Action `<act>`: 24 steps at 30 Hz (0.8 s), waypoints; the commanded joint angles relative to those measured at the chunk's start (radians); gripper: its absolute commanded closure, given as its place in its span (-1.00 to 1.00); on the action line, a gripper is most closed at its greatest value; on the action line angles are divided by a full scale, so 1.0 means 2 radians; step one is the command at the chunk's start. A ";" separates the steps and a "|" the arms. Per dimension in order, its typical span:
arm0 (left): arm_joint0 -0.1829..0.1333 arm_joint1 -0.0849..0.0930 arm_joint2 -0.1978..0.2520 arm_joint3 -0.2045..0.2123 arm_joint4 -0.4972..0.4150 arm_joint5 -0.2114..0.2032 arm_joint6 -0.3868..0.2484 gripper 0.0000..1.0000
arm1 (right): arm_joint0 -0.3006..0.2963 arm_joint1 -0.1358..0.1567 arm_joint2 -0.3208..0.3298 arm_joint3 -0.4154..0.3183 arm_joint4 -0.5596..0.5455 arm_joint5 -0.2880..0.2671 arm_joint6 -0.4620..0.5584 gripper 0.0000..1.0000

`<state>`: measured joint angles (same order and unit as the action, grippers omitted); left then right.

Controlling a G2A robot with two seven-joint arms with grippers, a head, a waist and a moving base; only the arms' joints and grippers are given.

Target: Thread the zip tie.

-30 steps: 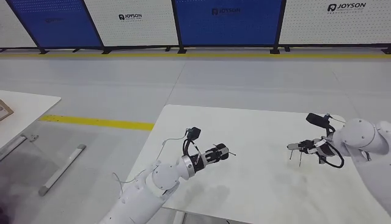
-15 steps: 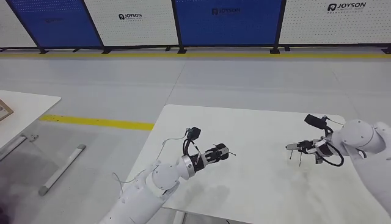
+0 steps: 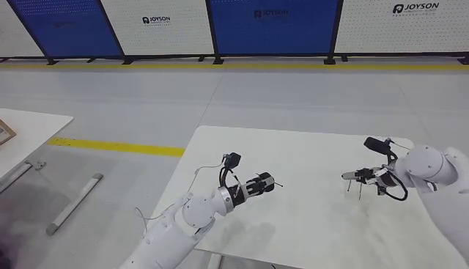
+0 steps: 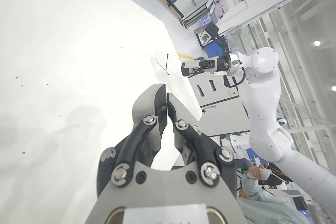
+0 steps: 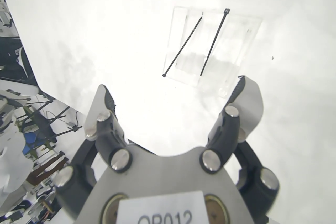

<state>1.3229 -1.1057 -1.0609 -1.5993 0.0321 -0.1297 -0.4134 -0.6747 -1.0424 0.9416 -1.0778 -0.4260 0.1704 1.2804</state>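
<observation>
Two black zip ties (image 5: 183, 47) (image 5: 214, 42) lie side by side on a clear plastic plate (image 5: 241, 36) on the white table (image 3: 308, 152). My right gripper (image 5: 174, 88) hovers open just above and short of them, nothing between its fingers; in the top view it (image 3: 346, 175) hangs over the ties (image 3: 359, 190). My left gripper (image 4: 166, 100) is held above the table's near left part, shut on a thin black zip tie (image 3: 278, 185) that pokes out past its fingertips. From the left wrist the plate's ties (image 4: 166, 66) look crossed.
The table's left edge (image 3: 179, 174) runs close to the left arm, with bare floor beyond. Blue and white panels (image 3: 271, 12) stand far behind. A seated person (image 4: 260, 183) shows beyond the table's end, touching nothing here.
The right gripper has crept a little to the left over the zip ties. The left arm has stayed where it was.
</observation>
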 commanded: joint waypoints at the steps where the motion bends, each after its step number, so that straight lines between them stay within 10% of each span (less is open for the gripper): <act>1: 0.000 0.000 0.000 0.000 0.000 0.000 0.000 1.00 | 0.002 -0.002 -0.005 0.001 -0.006 0.004 -0.009 -1.00; 23: 0.000 0.000 0.000 0.000 0.000 0.000 0.000 1.00 | 0.039 -0.020 -0.033 0.063 0.010 -0.020 -0.008 -1.00; 24: 0.000 0.000 0.000 0.000 0.000 0.000 0.000 1.00 | 0.041 -0.022 -0.034 0.067 0.009 -0.016 -0.008 -0.78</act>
<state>1.3229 -1.1057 -1.0609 -1.5993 0.0321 -0.1297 -0.4134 -0.5972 -1.0835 0.8756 -0.9519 -0.4050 0.1312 1.2655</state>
